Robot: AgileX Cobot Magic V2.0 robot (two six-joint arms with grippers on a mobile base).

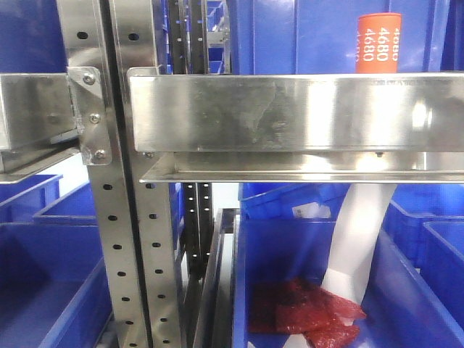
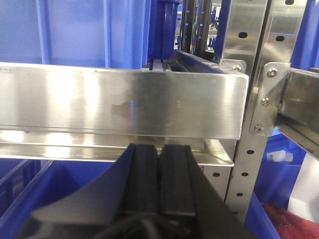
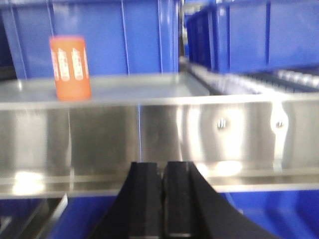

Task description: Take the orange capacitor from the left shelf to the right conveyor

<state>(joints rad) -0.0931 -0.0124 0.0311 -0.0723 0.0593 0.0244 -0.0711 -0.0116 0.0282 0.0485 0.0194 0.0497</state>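
The orange capacitor (image 1: 378,42) stands upright on the left shelf (image 1: 290,112), at the top right of the front view, with white "4680" on its side. In the right wrist view the orange capacitor (image 3: 70,67) sits on the shelf deck at the upper left, behind the shiny front rail (image 3: 164,132). My right gripper (image 3: 162,165) is shut and empty, below and in front of that rail, to the right of the capacitor. My left gripper (image 2: 160,148) is shut and empty too, just under another rail (image 2: 124,102). The right conveyor is at the right of the right wrist view.
Blue bins (image 3: 114,35) stand behind the capacitor and to its right (image 3: 249,35). A perforated upright (image 1: 116,217) divides the rack. Below the rail, a blue bin (image 1: 406,304) holds red crinkled bags (image 1: 304,312) and a white strip (image 1: 355,239).
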